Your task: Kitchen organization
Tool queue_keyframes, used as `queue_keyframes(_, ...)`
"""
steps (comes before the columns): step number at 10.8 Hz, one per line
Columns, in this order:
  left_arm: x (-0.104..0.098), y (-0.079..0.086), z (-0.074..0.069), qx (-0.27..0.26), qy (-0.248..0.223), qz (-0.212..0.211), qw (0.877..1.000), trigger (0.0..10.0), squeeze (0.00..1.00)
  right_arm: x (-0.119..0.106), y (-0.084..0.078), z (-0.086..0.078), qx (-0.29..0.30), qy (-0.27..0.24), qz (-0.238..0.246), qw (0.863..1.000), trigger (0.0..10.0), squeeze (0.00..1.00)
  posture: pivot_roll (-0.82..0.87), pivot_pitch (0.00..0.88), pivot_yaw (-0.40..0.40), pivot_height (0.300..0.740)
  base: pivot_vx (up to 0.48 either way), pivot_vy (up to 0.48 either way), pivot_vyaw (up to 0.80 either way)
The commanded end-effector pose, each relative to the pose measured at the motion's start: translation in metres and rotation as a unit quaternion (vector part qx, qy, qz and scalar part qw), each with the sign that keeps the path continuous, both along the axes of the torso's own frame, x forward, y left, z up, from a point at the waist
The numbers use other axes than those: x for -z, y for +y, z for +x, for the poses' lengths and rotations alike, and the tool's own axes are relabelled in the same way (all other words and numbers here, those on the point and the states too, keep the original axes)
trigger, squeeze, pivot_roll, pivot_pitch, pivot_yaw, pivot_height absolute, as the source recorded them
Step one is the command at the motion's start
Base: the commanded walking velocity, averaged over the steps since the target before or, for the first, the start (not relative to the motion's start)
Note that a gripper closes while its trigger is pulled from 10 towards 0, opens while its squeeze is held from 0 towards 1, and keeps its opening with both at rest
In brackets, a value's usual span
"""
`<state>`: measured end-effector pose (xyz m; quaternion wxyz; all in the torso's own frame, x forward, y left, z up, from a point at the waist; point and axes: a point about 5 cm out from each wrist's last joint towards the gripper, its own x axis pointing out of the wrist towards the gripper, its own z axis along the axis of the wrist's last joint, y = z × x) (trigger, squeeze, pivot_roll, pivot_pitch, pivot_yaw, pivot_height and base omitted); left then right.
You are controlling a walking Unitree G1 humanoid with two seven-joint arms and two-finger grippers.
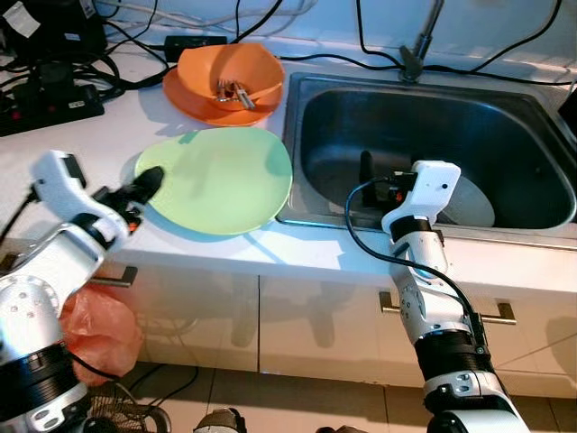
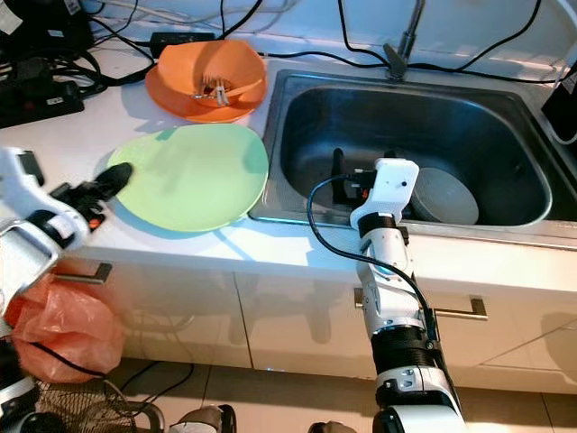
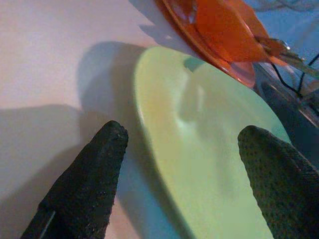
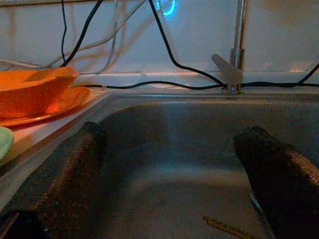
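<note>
A green plate (image 1: 219,179) lies flat on the white bench (image 1: 108,135), just left of the sink (image 1: 532,221). The left gripper (image 3: 182,159) sits at the plate's left rim, jaws spread apart with the rim between them, not gripping. Behind the plate an orange bowl (image 1: 228,72) with cutlery rests on an orange plate (image 1: 180,95). The right gripper (image 4: 172,164) hangs over the sink basin, jaws released, beside a grey dish (image 1: 473,206).
</note>
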<state>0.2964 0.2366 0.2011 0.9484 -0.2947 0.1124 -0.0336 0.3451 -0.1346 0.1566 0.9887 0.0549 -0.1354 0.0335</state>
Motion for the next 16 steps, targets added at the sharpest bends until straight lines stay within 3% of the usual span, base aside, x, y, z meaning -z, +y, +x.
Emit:
queue_keyframes(1, 0.019, -0.01, 0.001, 0.024, 0.056, -0.011, 0.998, 10.0, 0.0, 0.001, 0.001, -0.001, -0.003, 0.004, 0.004, 1.0, 10.0, 0.0, 0.07, 0.112, -0.018, 0.74, 0.0, 0.0, 0.0)
queue_keyframes(3, 0.019, -0.017, 0.003, 0.04, 0.067, -0.011, 0.997, 10.0, 0.0, 0.001, 0.003, -0.002, -0.006, 0.004, 0.004, 1.0, 10.0, 0.0, 0.07, 0.108, -0.014, 0.74, 0.0, 0.0, 0.0)
queue_keyframes(5, 0.026, -0.029, 0.009, 0.058, 0.113, 0.004, 0.992, 10.0, 0.0, 0.002, 0.005, -0.002, -0.011, 0.007, 0.003, 1.0, 10.0, 0.0, 0.07, 0.105, -0.007, 0.74, 0.0, 0.0, 0.0)
queue_keyframes(8, 0.036, -0.057, 0.014, 0.104, 0.141, -0.032, 0.984, 10.0, 0.0, 0.003, 0.006, -0.002, -0.014, 0.01, 0.001, 1.0, 10.0, 0.0, 0.06, 0.116, -0.003, 0.74, 0.0, 0.0, 0.0)
queue_keyframes(10, 0.042, -0.068, 0.016, 0.12, 0.152, -0.051, 0.98, 10.0, 0.0, 0.004, 0.006, -0.003, -0.018, 0.012, -0.001, 1.0, 10.0, 0.0, 0.05, 0.121, -0.002, 0.74, 0.0, 0.0, 0.0)
queue_keyframes(11, 0.045, -0.068, 0.016, 0.105, 0.156, -0.055, 0.981, 4.5, 0.0, 0.005, 0.006, -0.004, -0.017, 0.013, -0.001, 1.0, 10.0, 0.0, 0.05, 0.121, -0.002, 0.74, 0.0, 0.0, 0.0)
queue_keyframes(12, 0.045, -0.069, 0.016, 0.103, 0.153, -0.056, 0.981, 0.0, 0.0, 0.004, 0.006, -0.004, -0.017, 0.013, -0.001, 1.0, 10.0, 0.0, 0.05, 0.133, -0.006, 0.74, 0.0, 0.0, 0.0)
queue_keyframes(14, 0.042, -0.069, 0.018, 0.089, 0.136, -0.034, 0.986, 0.0, 0.0, 0.004, 0.005, -0.004, -0.017, 0.014, -0.002, 1.0, 10.0, 0.0, 0.05, 0.134, -0.008, 0.74, 0.0, 0.0, 0.0)
queue_keyframes(16, 0.042, -0.072, 0.016, 0.09, 0.128, -0.044, 0.987, 0.0, 0.0, 0.004, 0.005, -0.003, -0.018, 0.015, -0.003, 1.0, 10.0, 0.0, 0.06, 0.132, -0.012, 0.74, 0.0, 0.0, 0.0)
